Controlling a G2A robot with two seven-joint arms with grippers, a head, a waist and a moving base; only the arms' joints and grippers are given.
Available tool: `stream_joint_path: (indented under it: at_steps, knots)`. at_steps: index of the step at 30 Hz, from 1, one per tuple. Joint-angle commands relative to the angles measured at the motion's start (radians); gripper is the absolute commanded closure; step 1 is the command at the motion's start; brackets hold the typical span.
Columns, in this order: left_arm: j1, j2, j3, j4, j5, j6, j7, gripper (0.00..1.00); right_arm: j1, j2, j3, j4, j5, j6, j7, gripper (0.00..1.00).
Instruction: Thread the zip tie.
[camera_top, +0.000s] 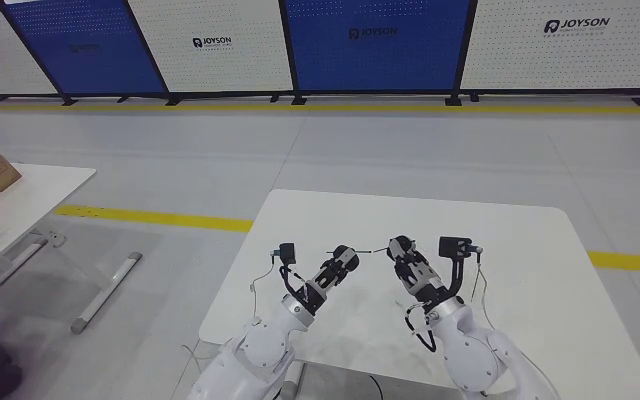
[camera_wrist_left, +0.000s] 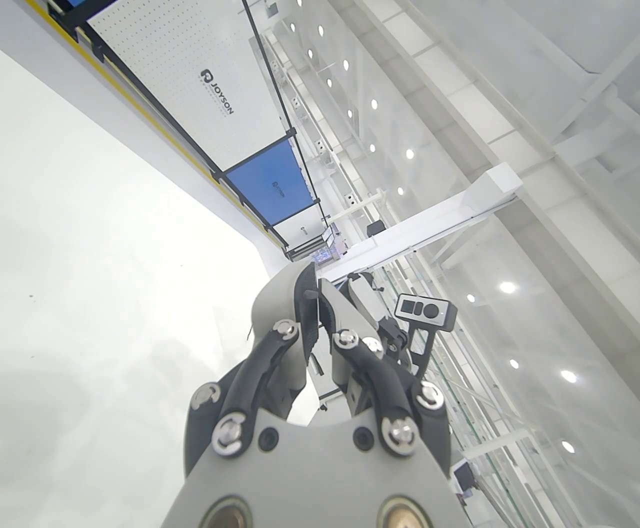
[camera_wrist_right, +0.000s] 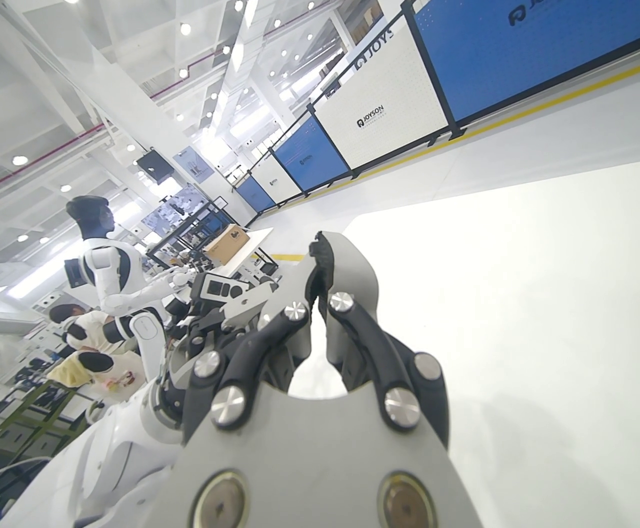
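Both arms are raised above the white table (camera_top: 520, 290), their grippers tip to tip. Two thin dark pieces, one from each gripper, almost meet in the short gap between them. My left gripper (camera_top: 347, 257) is shut on the middle of one, which shows as a small black piece (camera_wrist_left: 314, 292) between its pads. My right gripper (camera_top: 399, 244) is shut on the other, a black bit (camera_wrist_right: 317, 246) sticking out at its fingertips. The left wrist view shows the right gripper (camera_wrist_left: 361, 296) close behind the left gripper's fingertips. The part of each piece inside the jaws is hidden.
The table's far edge (camera_top: 410, 197) and left edge (camera_top: 232, 270) drop to grey floor with a yellow line. A second table (camera_top: 40, 195) stands at the left. Blue and white panels (camera_top: 375, 45) line the back. Another white robot (camera_wrist_right: 107, 270) stands far off.
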Motion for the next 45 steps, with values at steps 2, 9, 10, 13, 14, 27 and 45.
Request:
stream_joint_path:
  at_steps: [2, 9, 10, 13, 14, 27, 45]
  knots:
    - [0.0, 0.0, 0.0, 0.0, 0.0, 0.0, 0.0, 1.0, 0.006, -0.005, -0.005, 0.008, -0.006, 0.002, 0.006, 1.0]
    - [0.0, 0.0, 0.0, 0.0, 0.0, 0.0, 0.0, 1.0, 0.017, -0.017, -0.017, 0.028, -0.033, 0.017, 0.004, 1.0]
    - [0.0, 0.0, 0.0, 0.0, 0.0, 0.0, 0.0, 1.0, 0.018, -0.018, -0.017, 0.029, -0.035, 0.018, 0.004, 1.0]
    - [0.0, 0.0, 0.0, 0.0, 0.0, 0.0, 0.0, 1.0, 0.018, -0.022, -0.017, 0.032, -0.04, 0.02, 0.003, 1.0]
    - [0.0, 0.0, 0.0, 0.0, 0.0, 0.0, 0.0, 1.0, 0.018, -0.023, -0.017, 0.032, -0.042, 0.02, 0.003, 1.0]
    - [0.0, 0.0, 0.0, 0.0, 0.0, 0.0, 0.0, 1.0, 0.0, -0.033, 0.002, 0.025, -0.055, 0.01, 0.002, 1.0]
    - [0.0, 0.0, 0.0, 0.0, 0.0, 0.0, 0.0, 1.0, -0.007, -0.048, 0.013, 0.023, -0.074, 0.006, 0.028, 1.0]
